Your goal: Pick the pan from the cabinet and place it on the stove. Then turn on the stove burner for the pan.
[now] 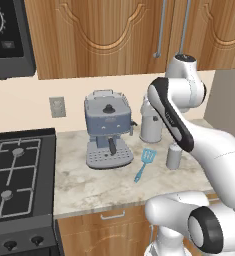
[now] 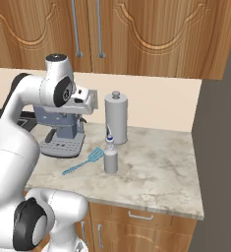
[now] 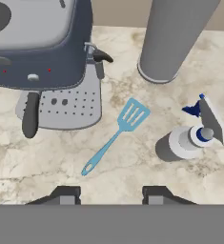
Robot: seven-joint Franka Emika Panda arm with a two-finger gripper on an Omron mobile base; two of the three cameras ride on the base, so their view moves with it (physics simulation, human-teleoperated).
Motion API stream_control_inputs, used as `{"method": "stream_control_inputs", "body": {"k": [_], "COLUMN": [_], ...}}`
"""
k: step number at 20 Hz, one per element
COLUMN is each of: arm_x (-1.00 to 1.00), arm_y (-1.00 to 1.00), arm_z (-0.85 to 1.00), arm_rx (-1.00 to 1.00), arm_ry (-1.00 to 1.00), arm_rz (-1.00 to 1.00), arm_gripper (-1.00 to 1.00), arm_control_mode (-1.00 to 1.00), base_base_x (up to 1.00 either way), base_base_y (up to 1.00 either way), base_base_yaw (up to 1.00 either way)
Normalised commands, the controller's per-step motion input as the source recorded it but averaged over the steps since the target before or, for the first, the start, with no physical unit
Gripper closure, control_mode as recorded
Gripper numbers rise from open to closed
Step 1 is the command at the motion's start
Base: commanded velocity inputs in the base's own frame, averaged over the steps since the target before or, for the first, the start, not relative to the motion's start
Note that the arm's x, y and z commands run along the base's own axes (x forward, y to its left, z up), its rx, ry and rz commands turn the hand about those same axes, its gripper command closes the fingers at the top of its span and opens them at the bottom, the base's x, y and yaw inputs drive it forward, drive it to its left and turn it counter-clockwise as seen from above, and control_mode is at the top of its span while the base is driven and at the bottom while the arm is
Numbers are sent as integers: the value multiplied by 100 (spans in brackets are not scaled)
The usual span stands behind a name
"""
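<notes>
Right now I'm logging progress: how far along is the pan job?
Nothing looks done: the cabinet doors are closed and the stove grates are bare. In hand: nothing; the end effector hangs with jaws apart above the counter, over the blue spatula. Left: open, fetch pan, place, turn knob.

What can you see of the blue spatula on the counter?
The blue spatula is light blue all over, plastic-looking, with a slotted flat head and a thin handle ending in a hanging hole. It lies flat on the marble counter, between the coffee machine and the spray bottle, touching neither.
</notes>
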Motion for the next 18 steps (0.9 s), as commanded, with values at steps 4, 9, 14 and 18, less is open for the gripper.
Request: {"method": "stream_control_inputs", "body": {"k": [4, 9, 14, 18], "arm_x": [-12, -52, -58, -34], "arm_y": [0, -12, -19, -13], "arm_z": [0, 0, 14, 37], "arm_rx": [0, 3, 3, 0], "arm_ry": [-2, -24, -38, -38], "arm_rz": [0, -1, -5, -5], "arm_gripper": [-100, -100, -100, -100], "arm_control_mode": [-100, -100, -100, -100], "base_base_x": [0, 0, 0, 0], "base_base_y": [0, 0, 0, 0], "base_base_yaw": [0, 0, 0, 0]}}
